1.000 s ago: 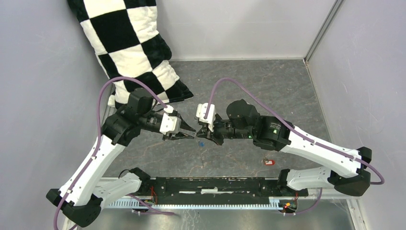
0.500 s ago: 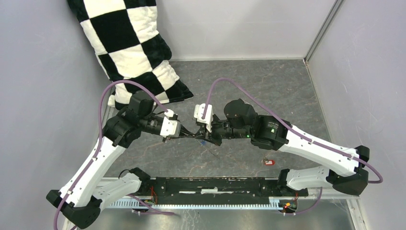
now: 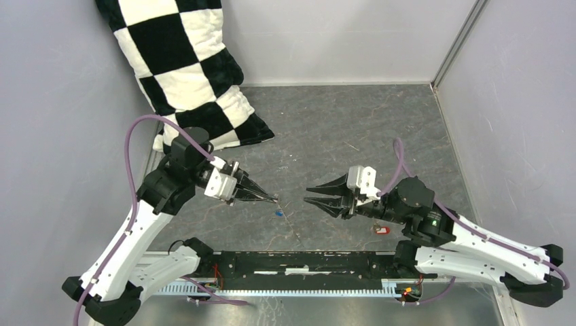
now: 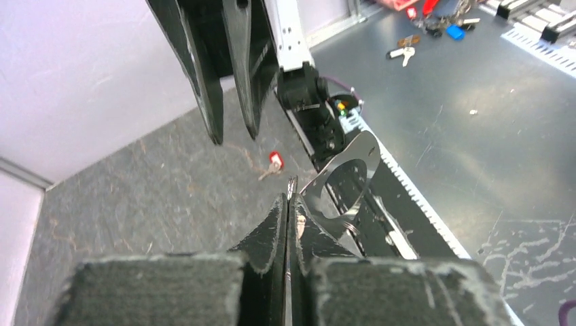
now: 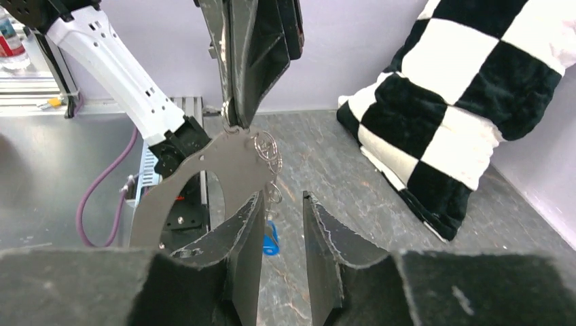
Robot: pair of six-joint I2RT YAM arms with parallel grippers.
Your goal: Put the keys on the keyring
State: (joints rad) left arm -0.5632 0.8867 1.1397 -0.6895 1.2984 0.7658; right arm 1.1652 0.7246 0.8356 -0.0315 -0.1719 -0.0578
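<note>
One key on: blue key (image 5: 271, 239) hangs from keyring (image 5: 234, 159), pinched in clenched left gripper (image 3: 274, 198) | right gripper (image 3: 307, 195) has pulled back from it, jaws apart, empty | we judge red key (image 3: 382, 230), loose nearby, comes next.

You see a keyring (image 5: 204, 170) of smooth, shiny grey metal, a blue key (image 5: 271, 239) with a glossy plastic head, the left gripper (image 4: 289, 197) in matt black, grainy plastic, a plush cloth pillow (image 5: 469, 102), and a matt, mottled grey table (image 5: 339, 156).
</note>
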